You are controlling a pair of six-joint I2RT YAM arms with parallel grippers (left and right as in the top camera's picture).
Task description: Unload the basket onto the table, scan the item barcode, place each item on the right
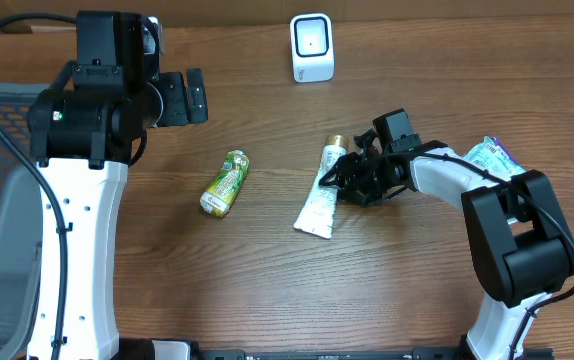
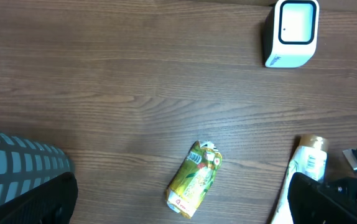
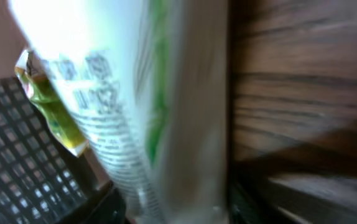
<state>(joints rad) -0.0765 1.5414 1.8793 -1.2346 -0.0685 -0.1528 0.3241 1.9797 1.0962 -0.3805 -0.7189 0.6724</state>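
The right fingers (image 1: 347,172) sit at the cap end of the white tube (image 1: 316,207), which lies on the surface (image 1: 267,290) against them; whether they are clamped on it I cannot tell. The left fingers (image 1: 196,96) stand wide apart, empty, well away. A firm hold across the tube, printed side turned toward the scanner (image 1: 312,47) beyond the fingers, seems best. The wrist view is blurred, and no barcode is readable.
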